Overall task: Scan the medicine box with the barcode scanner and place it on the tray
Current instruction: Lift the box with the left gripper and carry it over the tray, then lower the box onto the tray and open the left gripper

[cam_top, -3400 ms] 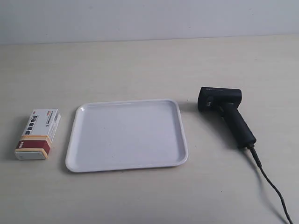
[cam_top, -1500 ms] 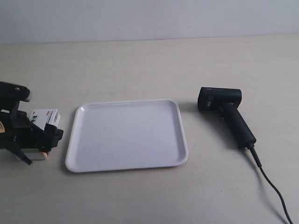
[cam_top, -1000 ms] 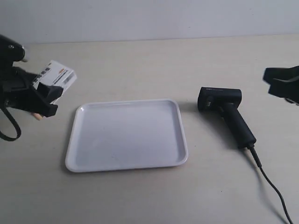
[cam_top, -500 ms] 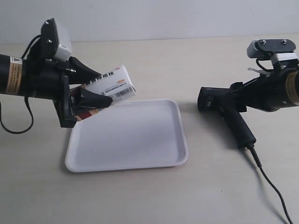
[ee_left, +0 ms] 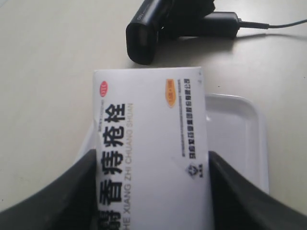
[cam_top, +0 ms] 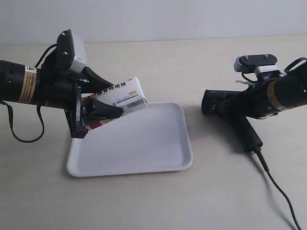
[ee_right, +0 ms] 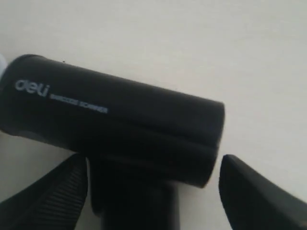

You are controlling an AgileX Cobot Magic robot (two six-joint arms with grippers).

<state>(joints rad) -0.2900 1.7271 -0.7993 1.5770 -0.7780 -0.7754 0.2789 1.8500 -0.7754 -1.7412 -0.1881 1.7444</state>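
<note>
So far only the pickup is done: the medicine box (cam_top: 122, 97) is off the table, clamped between the left gripper's (ee_left: 151, 191) jaws and held tilted above the tray's (cam_top: 184, 143) left part, its free end toward the barcode scanner (cam_top: 230, 115). The scanner lies on the table just beside the tray. The right gripper's (ee_right: 153, 191) jaws are apart, one on each side of the scanner's body, not yet closed on it. Judging from this, grasping the scanner, scanning and placing the box remain. The table (cam_top: 144, 206) is pale and matte, with a plain light wall (cam_top: 153, 19) behind.
</note>
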